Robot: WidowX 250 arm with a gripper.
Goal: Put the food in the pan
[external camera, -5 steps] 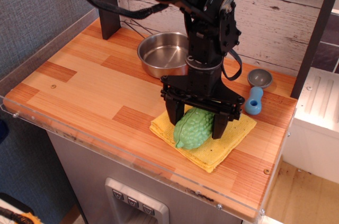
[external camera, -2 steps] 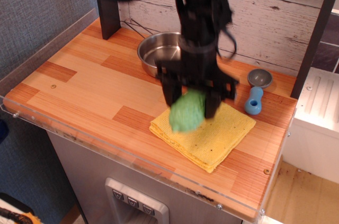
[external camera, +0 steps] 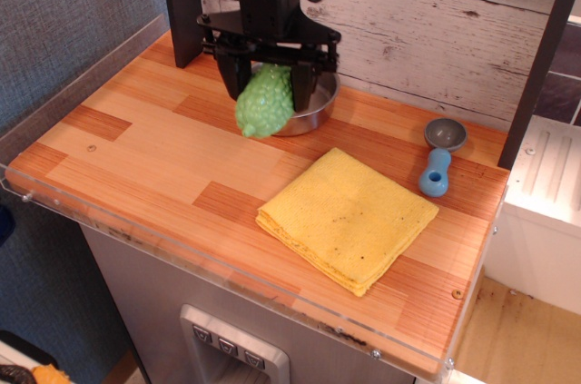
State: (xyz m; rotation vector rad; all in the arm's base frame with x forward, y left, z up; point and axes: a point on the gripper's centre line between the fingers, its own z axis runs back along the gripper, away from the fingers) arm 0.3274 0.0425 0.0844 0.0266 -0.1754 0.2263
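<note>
The food [external camera: 265, 101], a light green knobbly toy vegetable, hangs in my gripper [external camera: 269, 86], which is shut on its upper part. It is held in the air above the front left rim of the pan [external camera: 313, 110]. The pan is a shiny steel bowl at the back of the wooden counter, mostly hidden behind my gripper and the food. The food's tapered end points down and to the left.
A folded yellow cloth [external camera: 349, 217] lies on the counter front right. A blue-handled grey scoop [external camera: 439, 156] lies at the right. A dark post [external camera: 184, 3] stands behind the pan on the left. A plank wall backs the counter [external camera: 136, 148].
My gripper has lifted the food off the yellow cloth and carried it back and left to the pan. The cloth now lies bare.
</note>
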